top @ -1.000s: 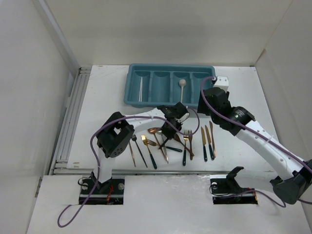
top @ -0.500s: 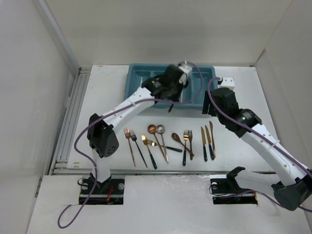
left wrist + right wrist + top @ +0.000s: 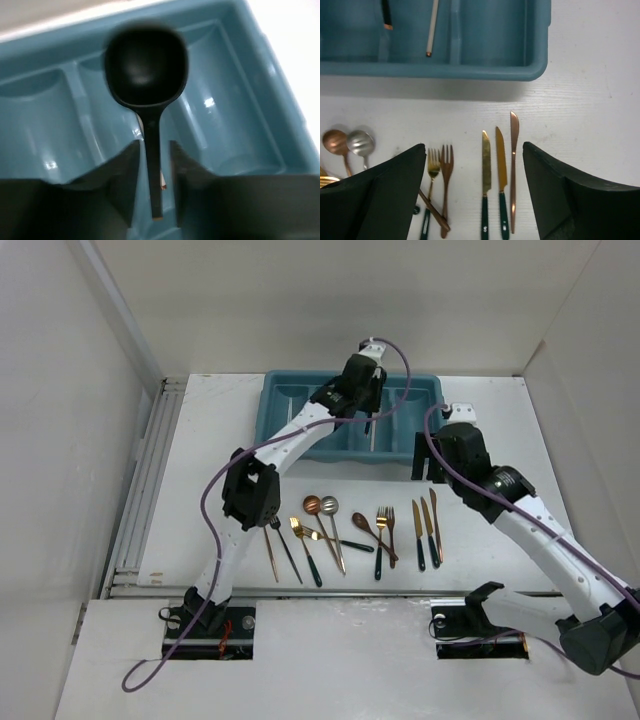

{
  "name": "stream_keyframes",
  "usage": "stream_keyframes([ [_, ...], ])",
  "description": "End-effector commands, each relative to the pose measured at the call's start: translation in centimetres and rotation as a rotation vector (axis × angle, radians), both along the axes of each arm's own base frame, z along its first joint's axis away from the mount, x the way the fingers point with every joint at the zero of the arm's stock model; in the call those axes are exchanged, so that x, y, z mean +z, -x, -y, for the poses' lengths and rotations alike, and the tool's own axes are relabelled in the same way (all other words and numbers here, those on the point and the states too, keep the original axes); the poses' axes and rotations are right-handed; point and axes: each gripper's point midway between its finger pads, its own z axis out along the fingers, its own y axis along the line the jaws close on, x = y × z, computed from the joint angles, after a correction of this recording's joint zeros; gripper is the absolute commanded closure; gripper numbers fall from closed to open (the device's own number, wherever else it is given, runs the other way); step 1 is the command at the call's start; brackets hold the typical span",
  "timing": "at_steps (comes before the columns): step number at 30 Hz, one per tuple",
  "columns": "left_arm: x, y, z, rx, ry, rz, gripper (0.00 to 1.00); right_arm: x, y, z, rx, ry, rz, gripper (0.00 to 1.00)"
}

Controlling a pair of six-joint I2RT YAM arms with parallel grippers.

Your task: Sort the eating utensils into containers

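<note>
Left hand (image 3: 152,167) is releasing the spoon (image 3: 145,64) above the 12 o'clock tray (image 3: 261,95); landing askew, it could straddle a divider. Right hand (image 3: 474,167) spread.

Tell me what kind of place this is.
Probably a robotics lab test cell, not a kitchen: plain white walls box in the table, robot arms are bolted at its edge, and the left gripper is releasing a black spoon over a teal cutlery tray.
</note>
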Motion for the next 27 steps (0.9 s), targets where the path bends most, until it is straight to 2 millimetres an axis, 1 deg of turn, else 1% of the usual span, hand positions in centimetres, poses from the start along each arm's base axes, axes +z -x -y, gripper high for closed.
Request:
stream_keyframes([
  [1,2.5,-1.4,0.7,0.018,0.086,0.075,0.7,-0.8,0.4,-0.3,0.092,0.05,-0.009,0.16],
  [3,2.6,-1.5,0.7,0.013,0.082,0.089,0.56,-1.8,0.9,-1.5,0.204,0.058,-0.038,0.08],
  [4,2.6,-1.5,0.7,0.013,0.082,0.089,0.45,-2.3,1.3,-2.0,0.241,0.074,-0.06,0.04],
  [5,2.3,-1.5,0.4,0.027,0.068,0.082,0.41,-3.1,1.7,-1.9,0.262,0.098,-0.084,0.03],
  [6,2.9,-1.9,-0.3,0.05,0.079,0.087,0.39,-3.6,2.2,-2.9,0.313,0.107,-0.103,0.03],
  [7,2.6,-1.7,-0.4,0.057,0.083,0.065,0.37,-5.0,3.1,-3.0,0.345,0.129,-0.141,0.03],
  [8,4.0,-1.5,-1.2,0.071,0.097,0.066,0.37,-5.8,3.5,-3.5,0.376,0.143,-0.162,0.06],
  [9,4.5,-1.7,-2.1,0.09,0.105,0.06,0.36,-6.3,4.1,-4.4,0.418,0.134,-0.177,0.08],
  [10,5.0,-1.4,-2.3,0.096,0.116,0.054,0.36,-6.9,4.9,-5.8,0.477,0.123,-0.179,0.12],
  [11,6.3,-1.2,-3.5,0.116,0.126,0.049,0.36,-7.8,5.3,-6.7,0.511,0.123,-0.2,0.19],
  [12,7.2,-1.5,-4.7,0.138,0.136,0.048,0.36,-8.3,5.7,-7.5,0.543,0.12,-0.21,0.23],
  [13,7.7,-1.3,-5.6,0.148,0.135,0.047,0.35,-8.6,6.3,-8.8,0.58,0.111,-0.218,0.27],
  [14,8.7,-1.1,-6.3,0.144,0.132,0.059,0.35,-9.4,6.5,-9.2,0.595,0.119,-0.231,0.32],
  [15,10.0,-0.9,-8.3,0.163,0.12,0.066,0.35,-10.6,6.7,-9.6,0.599,0.131,-0.272,0.4],
  [16,10.1,-0.9,-9.7,0.179,0.089,0.07,0.35,-11.2,6.8,-10.0,0.609,0.139,-0.284,0.42],
  [17,10.5,-0.8,-11.0,0.192,0.078,0.071,0.35,-11.7,6.9,-10.5,0.622,0.147,-0.295,0.42],
  [18,11.8,-0.3,-12.8,0.222,0.076,0.078,0.35,-12.6,6.7,-10.7,0.621,0.163,-0.326,0.42],
  [19,10.9,-0.8,-15.6,0.263,0.047,0.058,0.35,-13.2,6.8,-11.1,0.642,0.179,-0.336,0.42],
  [21,10.9,-0.6,-19.1,0.321,0.021,0.047,0.35,-13.6,6.5,-11.7,0.652,0.204,-0.346,0.42],
  [22,11.9,-0.4,-22.4,0.376,0.022,0.053,0.35,-14.9,6.6,-11.6,0.65,0.224,-0.384,0.42],
  [23,10.5,-0.2,-24.2,0.412,0.001,0.025,0.35,-15.2,6.4,-11.8,0.65,0.229,-0.394,0.43],
  [24,10.1,0.2,-25.8,0.442,0.0,0.006,0.35,-15.5,6.3,-11.9,0.649,0.235,-0.405,0.43],
  [25,11.2,1.0,-27.4,0.468,0.009,0.022,0.35,-16.6,6.4,-11.8,0.648,0.251,-0.437,0.44],
  [26,9.6,1.3,-30.1,0.523,-0.003,-0.017,0.35,-17.0,6.4,-11.8,0.647,0.258,-0.45,0.44],
  [27,9.3,1.8,-31.3,0.538,-0.002,-0.028,0.35,-17.4,6.6,-11.9,0.654,0.256,-0.465,0.44],
])
